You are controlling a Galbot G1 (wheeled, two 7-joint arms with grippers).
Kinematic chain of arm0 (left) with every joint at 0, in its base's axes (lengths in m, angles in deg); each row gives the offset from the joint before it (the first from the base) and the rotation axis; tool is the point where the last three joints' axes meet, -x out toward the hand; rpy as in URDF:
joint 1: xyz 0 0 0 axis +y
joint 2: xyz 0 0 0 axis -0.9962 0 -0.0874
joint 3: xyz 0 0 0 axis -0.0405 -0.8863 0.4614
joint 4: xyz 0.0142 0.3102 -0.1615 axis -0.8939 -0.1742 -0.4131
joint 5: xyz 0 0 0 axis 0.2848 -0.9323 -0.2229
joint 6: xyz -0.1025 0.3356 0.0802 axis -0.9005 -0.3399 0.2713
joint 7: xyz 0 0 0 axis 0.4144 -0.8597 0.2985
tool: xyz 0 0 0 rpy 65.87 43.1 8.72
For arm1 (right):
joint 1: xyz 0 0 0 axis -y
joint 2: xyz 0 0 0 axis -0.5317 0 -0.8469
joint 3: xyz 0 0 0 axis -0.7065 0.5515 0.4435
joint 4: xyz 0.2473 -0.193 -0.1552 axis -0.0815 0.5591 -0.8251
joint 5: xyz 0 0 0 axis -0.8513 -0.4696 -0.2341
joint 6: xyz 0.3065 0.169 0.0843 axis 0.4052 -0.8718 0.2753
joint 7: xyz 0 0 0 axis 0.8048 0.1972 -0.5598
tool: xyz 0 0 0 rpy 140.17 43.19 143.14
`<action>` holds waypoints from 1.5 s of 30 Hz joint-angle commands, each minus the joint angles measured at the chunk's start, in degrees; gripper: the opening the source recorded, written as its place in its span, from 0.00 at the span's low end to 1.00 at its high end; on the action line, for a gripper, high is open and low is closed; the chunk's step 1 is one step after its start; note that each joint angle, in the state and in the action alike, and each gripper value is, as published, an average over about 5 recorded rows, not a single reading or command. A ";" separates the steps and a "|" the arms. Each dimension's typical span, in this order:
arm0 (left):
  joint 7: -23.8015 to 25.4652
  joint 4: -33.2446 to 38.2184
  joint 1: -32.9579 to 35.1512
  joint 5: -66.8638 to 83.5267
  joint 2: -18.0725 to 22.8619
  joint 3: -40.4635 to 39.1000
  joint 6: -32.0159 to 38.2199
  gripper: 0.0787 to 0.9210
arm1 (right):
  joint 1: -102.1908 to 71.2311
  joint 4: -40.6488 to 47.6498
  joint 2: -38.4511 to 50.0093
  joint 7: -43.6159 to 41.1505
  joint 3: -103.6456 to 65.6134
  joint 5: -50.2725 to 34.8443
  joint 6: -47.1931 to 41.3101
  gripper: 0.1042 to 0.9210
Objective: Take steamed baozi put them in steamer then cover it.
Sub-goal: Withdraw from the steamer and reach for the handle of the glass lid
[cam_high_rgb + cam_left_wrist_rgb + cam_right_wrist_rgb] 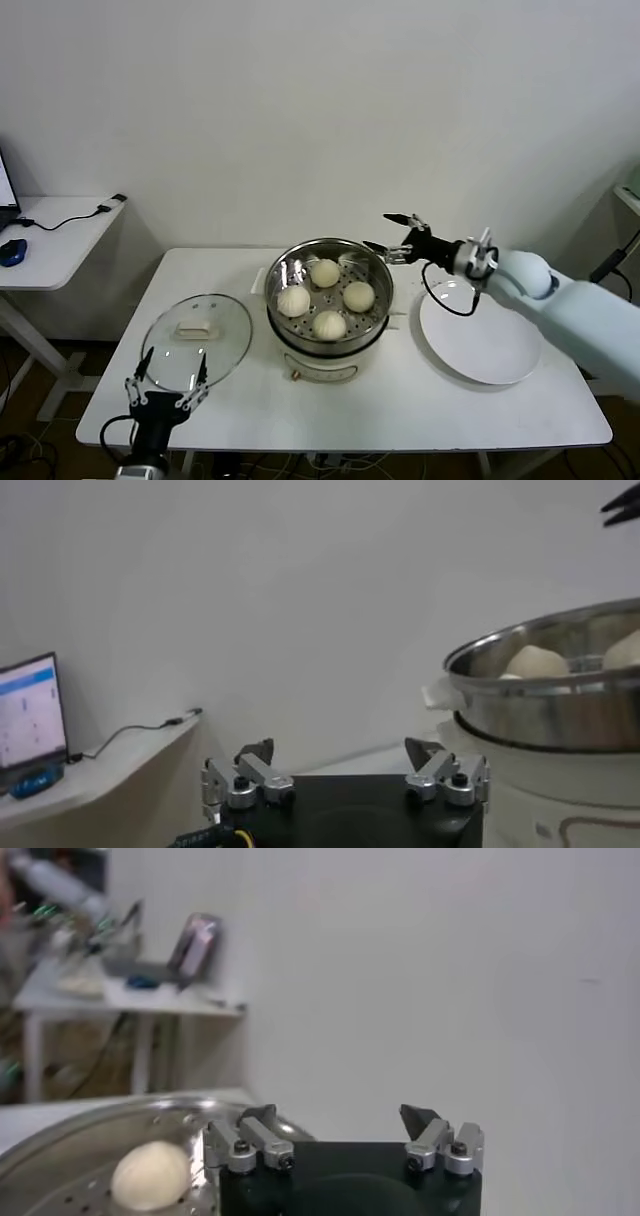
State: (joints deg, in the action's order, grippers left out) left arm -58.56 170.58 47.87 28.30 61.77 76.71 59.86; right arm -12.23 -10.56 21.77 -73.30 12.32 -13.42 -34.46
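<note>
The steel steamer (283, 277) stands on its white base mid-table, with several cream baozi (358, 295) on its perforated tray. My right gripper (392, 234) hovers open and empty just past the pot's back right rim. In its wrist view the right gripper (338, 1116) has one baozi (150, 1173) on the tray (60, 1148) below it. The glass lid (197, 338) lies flat on the table, left of the pot. My left gripper (168, 382) is open and empty at the lid's front edge. The left wrist view shows the left gripper (338, 752) and, beyond it, the steamer (560, 705).
An empty white plate (480, 335) lies right of the steamer, under my right forearm. A white side desk (60, 235) with a cable and a blue mouse stands off to the left. A wall is close behind the table.
</note>
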 commanded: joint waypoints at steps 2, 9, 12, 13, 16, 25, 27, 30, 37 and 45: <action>1.66 1.23 0.11 -24.03 0.07 2.98 0.57 0.88 | -49.11 -10.05 -6.79 7.42 -51.57 8.11 -1.71 0.88; -1.19 -1.74 -1.32 -62.98 -2.55 4.55 2.42 0.88 | -58.50 -11.59 -15.47 7.56 -61.46 14.82 -4.75 0.88; -3.68 -4.83 -2.76 -72.43 -3.38 2.75 -0.23 0.88 | -60.66 -10.75 -17.64 7.16 -63.26 17.70 -4.66 0.88; -4.68 -6.14 -3.52 -74.32 -3.65 2.08 -1.15 0.88 | -61.31 -10.57 -18.39 7.06 -63.77 18.38 -4.57 0.88; -7.04 -10.48 -6.74 -75.10 -4.66 -0.03 -3.92 0.88 | -62.88 -10.03 -20.39 6.98 -64.90 19.85 -4.22 0.88; -7.96 -22.11 -17.17 -72.21 -7.97 -6.67 -11.21 0.88 | -64.62 -7.58 -23.54 6.45 -65.90 26.21 -3.52 0.88; -8.12 -24.71 -19.70 -72.08 -8.22 -7.62 -11.67 0.88 | -64.48 -7.26 -24.03 6.74 -65.89 27.01 -3.36 0.88; -8.07 -28.20 -23.05 -72.18 -8.67 -9.01 -11.97 0.88 | -64.53 -7.00 -24.49 7.00 -65.83 28.36 -3.13 0.88; -8.97 -36.17 -28.76 -73.48 -8.32 -9.68 -12.02 0.88 | -64.70 -6.65 -25.32 7.53 -65.72 30.26 -2.42 0.88; -10.47 -44.24 -34.30 -74.13 -9.03 -7.35 -9.98 0.88 | -64.90 -6.52 -25.83 7.70 -65.78 30.70 -2.37 0.88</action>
State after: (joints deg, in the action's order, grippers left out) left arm -67.40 138.55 22.45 -43.18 53.92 69.37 49.41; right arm -75.64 -17.35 -2.69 -65.86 -52.09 14.79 -37.04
